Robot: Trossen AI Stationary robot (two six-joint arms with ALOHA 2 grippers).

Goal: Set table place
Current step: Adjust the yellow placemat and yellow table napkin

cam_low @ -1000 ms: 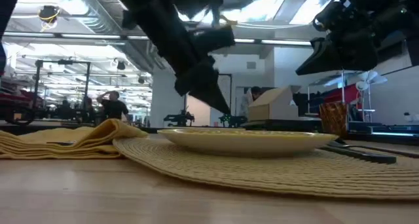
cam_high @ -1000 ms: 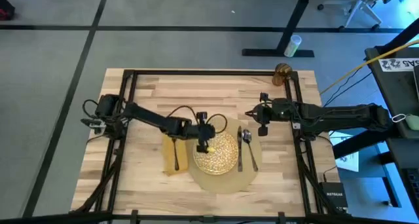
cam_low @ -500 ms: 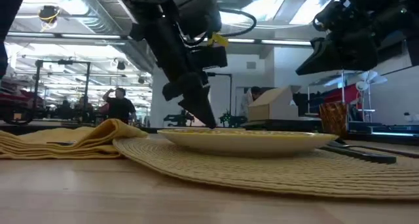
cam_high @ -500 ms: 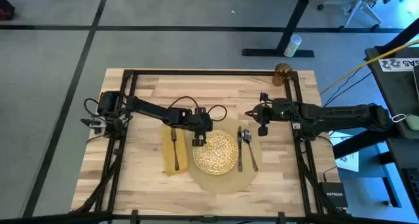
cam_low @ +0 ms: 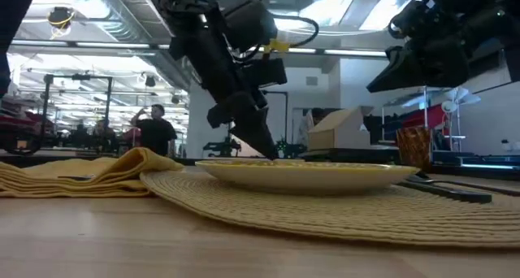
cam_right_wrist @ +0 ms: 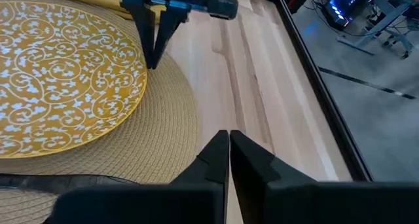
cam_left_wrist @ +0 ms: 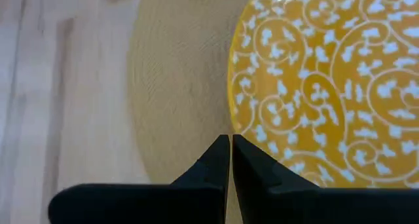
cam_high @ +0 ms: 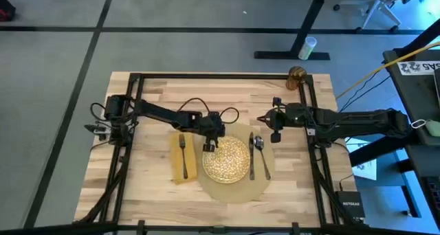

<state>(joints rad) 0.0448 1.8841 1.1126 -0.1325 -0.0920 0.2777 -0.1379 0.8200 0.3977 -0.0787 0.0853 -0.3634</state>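
Note:
The yellow patterned plate (cam_high: pixel 227 163) sits on the round tan placemat (cam_high: pixel 237 188). A mustard napkin (cam_high: pixel 177 170) lies to its left with the fork (cam_high: pixel 183 151) on it. The knife (cam_high: pixel 251 159) and spoon (cam_high: pixel 262 152) lie on the mat to its right. The amber glass (cam_high: pixel 297 75) stands at the table's far right corner. My left gripper (cam_left_wrist: pixel 230 140) is shut, its tips low at the plate's far left rim (cam_left_wrist: pixel 243 129). My right gripper (cam_right_wrist: pixel 229 139) is shut and hovers over the mat's far right edge. My left gripper's shut fingertips (cam_low: pixel 268 152) slant down at the plate's far left rim (cam_right_wrist: pixel 141 67). I cannot tell whether they touch it. The plate lies flat on the mat.
Black rails (cam_high: pixel 206 75) frame the wooden table (cam_high: pixel 151 97). Bare wood lies along the far side between the arms and along the near edge. People and furniture show in the room beyond the table.
My left gripper has drawn back from over the plate toward the table's far left and has come down to the plate's far left rim. Plate, mat, napkin and cutlery have stayed in place.

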